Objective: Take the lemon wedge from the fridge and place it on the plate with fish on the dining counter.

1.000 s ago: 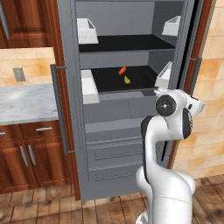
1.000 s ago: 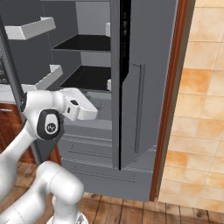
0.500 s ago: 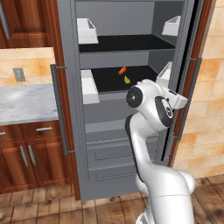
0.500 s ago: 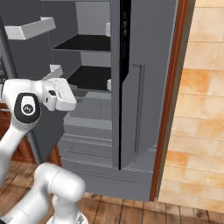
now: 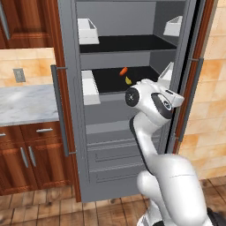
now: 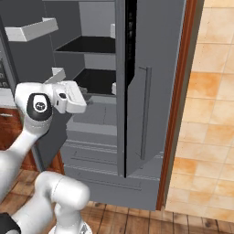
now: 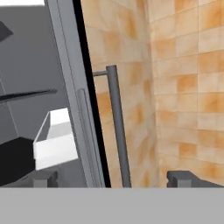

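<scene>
The fridge (image 5: 110,132) stands open. On its dark middle shelf lies the tiny yellow lemon wedge (image 5: 128,80), just in front of a small orange item (image 5: 123,70). My arm rises before the open fridge, its wrist level with that shelf and a little right of the wedge. The gripper (image 6: 82,98) points toward the right door and is open with nothing between its fingers. In the hand view the gripper (image 7: 114,179) faces that door's edge and its bar handle (image 7: 116,127). The plate and the dining counter are out of view.
White door bins (image 5: 87,31) hang on both fridge doors, one close ahead of the hand (image 7: 54,140). Drawers (image 5: 110,150) fill the fridge's lower part. A marble counter (image 5: 26,103) over wooden cabinets (image 5: 22,154) is at the left, a tiled wall (image 6: 215,114) at the right.
The arm has swung left and slightly up, bringing the wrist and hand closer to the fridge's middle shelf. The gripper has stayed open.
</scene>
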Controlling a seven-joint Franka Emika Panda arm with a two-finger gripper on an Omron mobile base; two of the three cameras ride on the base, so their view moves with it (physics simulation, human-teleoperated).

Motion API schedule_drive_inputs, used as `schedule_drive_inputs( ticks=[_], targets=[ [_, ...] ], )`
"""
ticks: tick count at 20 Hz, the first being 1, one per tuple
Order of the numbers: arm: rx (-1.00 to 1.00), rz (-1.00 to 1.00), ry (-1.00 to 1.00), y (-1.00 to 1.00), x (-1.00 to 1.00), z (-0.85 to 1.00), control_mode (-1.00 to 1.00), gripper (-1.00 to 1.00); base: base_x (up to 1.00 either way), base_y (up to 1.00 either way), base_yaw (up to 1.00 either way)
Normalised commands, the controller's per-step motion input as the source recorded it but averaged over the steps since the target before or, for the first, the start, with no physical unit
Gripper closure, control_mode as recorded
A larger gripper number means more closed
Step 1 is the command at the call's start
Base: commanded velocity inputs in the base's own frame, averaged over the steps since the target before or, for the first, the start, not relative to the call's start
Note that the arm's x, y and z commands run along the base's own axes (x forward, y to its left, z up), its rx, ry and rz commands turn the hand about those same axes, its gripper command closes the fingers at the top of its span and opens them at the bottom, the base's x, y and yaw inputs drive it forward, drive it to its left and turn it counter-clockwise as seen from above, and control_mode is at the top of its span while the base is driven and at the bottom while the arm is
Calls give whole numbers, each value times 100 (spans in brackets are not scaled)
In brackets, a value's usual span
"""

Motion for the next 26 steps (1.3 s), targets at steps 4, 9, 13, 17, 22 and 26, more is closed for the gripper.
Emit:
schedule_drive_inputs(
  ticks=[4,9,13,17,22,26],
  targets=[
    [0,-21,9,0,82,1,-100,-100,0,0,0],
    [0,-20,5,0,85,0,-100,-100,0,0,0],
    [0,-8,1,-26,78,0,-100,-100,0,0,0],
    [0,-7,4,-24,69,0,-100,-100,0,0,0],
    [0,-8,6,-42,45,0,-100,-100,0,0,0],
    [0,-14,10,-85,4,0,-100,-100,0,0,0]
  ],
)
